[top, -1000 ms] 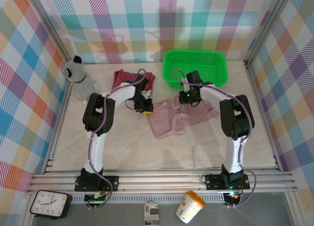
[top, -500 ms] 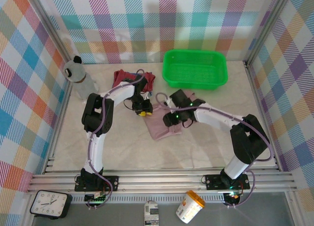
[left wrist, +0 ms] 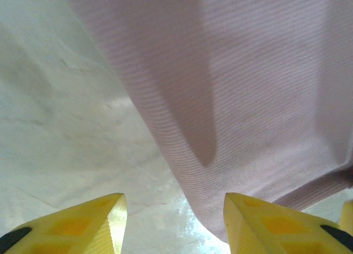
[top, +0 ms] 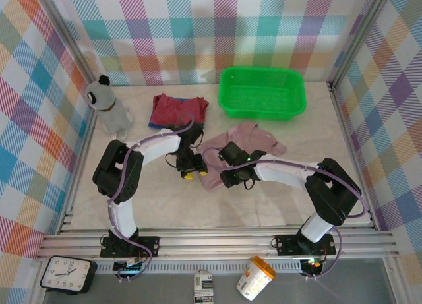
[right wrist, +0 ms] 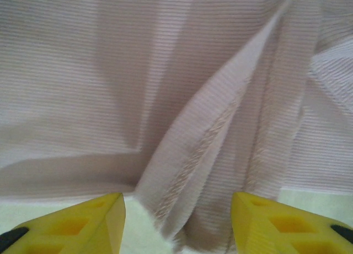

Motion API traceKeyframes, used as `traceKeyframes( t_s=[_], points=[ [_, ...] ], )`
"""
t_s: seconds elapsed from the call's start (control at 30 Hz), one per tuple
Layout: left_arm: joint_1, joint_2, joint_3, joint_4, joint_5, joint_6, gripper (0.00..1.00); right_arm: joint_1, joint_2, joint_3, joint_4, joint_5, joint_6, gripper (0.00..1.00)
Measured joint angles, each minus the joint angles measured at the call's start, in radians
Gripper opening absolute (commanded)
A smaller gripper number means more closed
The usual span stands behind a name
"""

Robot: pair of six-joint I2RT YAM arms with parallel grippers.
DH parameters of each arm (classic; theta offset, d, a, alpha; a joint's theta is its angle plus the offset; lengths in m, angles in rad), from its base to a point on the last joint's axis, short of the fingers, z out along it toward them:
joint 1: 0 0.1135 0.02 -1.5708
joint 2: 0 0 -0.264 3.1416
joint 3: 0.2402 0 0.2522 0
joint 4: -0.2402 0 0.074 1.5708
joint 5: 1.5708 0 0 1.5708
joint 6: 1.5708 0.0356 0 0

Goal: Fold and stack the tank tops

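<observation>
The pale pink tank top (top: 254, 140) lies rumpled mid-table, its near-left corner between my two grippers. The dark red tank top (top: 178, 108) lies folded at the back, with a sliver of the blue one (top: 152, 124) under its left edge. My left gripper (top: 189, 170) is open just left of the pink corner. In the left wrist view, the left gripper (left wrist: 172, 210) has bare table between its fingers and pink cloth (left wrist: 248, 100) at its right finger. My right gripper (top: 231, 177) is open; in the right wrist view, a pink hem fold (right wrist: 193, 155) lies loose ahead of the right gripper (right wrist: 176, 210).
A bright green basket (top: 262, 106) stands at the back right. A grey toy dog (top: 109, 106) stands at the left wall. Plaid walls close in three sides. A clock (top: 64, 275) and a tub (top: 256, 277) sit below the near rail.
Both grippers opened. The right arm swung from beside the basket to the pink top's near-left corner, carrying cloth over. The left gripper pulled back toward me.
</observation>
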Motion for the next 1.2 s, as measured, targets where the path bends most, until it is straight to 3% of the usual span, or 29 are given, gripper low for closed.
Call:
traceKeyframes(
  t_s=[0.2,0.37,0.6,0.83,0.9,1.03,1.2],
  points=[
    [-0.061,-0.002,-0.074,0.109,-0.003,-0.122,0.47,0.0,0.03,-0.017,0.039,0.047,-0.011,0.46],
    [-0.061,0.006,-0.074,0.087,-0.036,-0.154,0.22,-0.01,0.029,-0.05,0.054,0.058,-0.015,0.37],
    [-0.053,0.014,-0.059,0.04,-0.066,-0.113,0.0,-0.069,-0.01,-0.086,0.075,0.056,-0.023,0.22],
    [-0.039,0.039,-0.017,-0.01,-0.069,-0.051,0.0,-0.129,-0.01,-0.083,0.065,0.048,-0.038,0.15],
    [-0.039,0.039,-0.014,-0.014,-0.07,-0.042,0.0,-0.133,-0.012,-0.077,0.065,0.03,-0.038,0.2],
    [-0.039,0.039,-0.011,-0.011,-0.074,-0.026,0.0,-0.106,-0.076,-0.077,0.063,-0.035,-0.026,0.46],
    [-0.036,0.039,-0.01,-0.001,-0.067,-0.026,0.0,0.032,-0.142,-0.076,0.102,-0.061,0.001,0.59]
  ],
)
